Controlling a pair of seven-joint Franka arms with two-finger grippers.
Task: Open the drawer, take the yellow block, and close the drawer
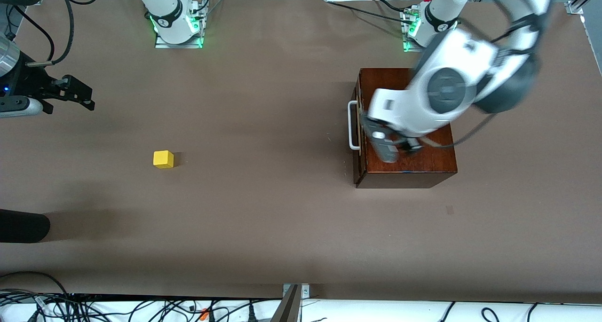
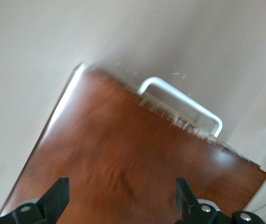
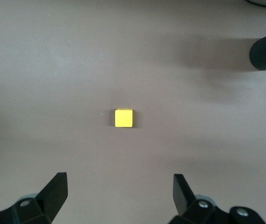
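Brown table (image 1: pixel 282 228) | drawer (image 1: pixel 358 124) handle (image 1: pixel 351 125) faces right arm's end | left gripper (image 2: pixel 123 205) spread

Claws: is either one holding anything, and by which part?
Nothing is held. The left claw is open over the box; the right claw is open, high above the yellow block.

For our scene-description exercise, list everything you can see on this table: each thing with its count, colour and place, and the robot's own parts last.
Table: one, brown, bearing everything.
Wooden box: one, dark mahogany, toward the left arm's end of the table.
Drawer: one, set in the box, nearly shut.
Handle: one, white, on the drawer's front.
Yellow block: one, on the bare table toward the right arm's end.
Left gripper: one, over the box top, fingers open.
Right gripper: one, waiting above the block, fingers open.
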